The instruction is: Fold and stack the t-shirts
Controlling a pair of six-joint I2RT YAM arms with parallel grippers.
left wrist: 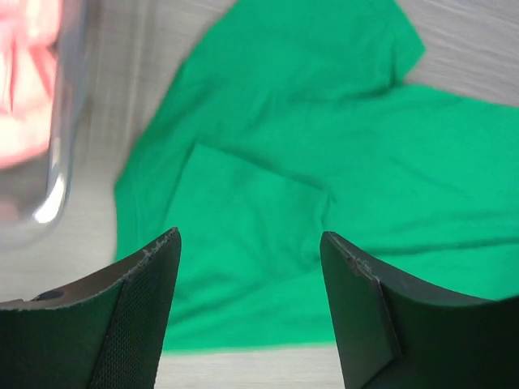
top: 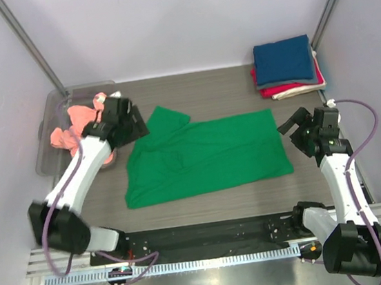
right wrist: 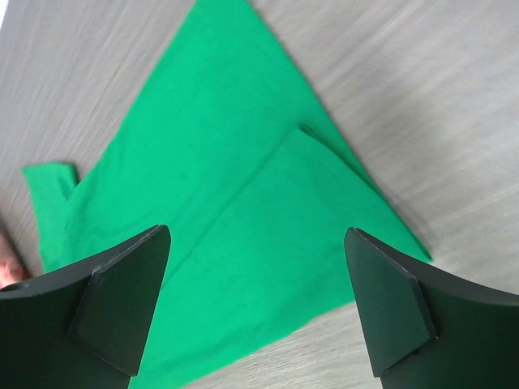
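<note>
Left claw (left wrist: 250, 237) and right claw (right wrist: 256, 232) both hang released, empty, by the spread green t-shirt (top: 206, 158).

Top view: you get bright, even light, faint soft shadows on the tabletop (top: 240, 94). Left wrist view — smeared; pink t-shirt (left wrist: 24, 73) washed out, glare streak on the bin (left wrist: 50, 203) rim. Right wrist view sharper.

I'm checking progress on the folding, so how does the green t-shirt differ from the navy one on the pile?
The green t-shirt lies spread wide in the middle of the table, with a sleeve sticking out; the navy t-shirt is folded into a compact rectangle. The green one lies alone on the bare surface; the navy one tops a stack at the far right corner. Both are plain, single-colour tees lying flat.
</note>
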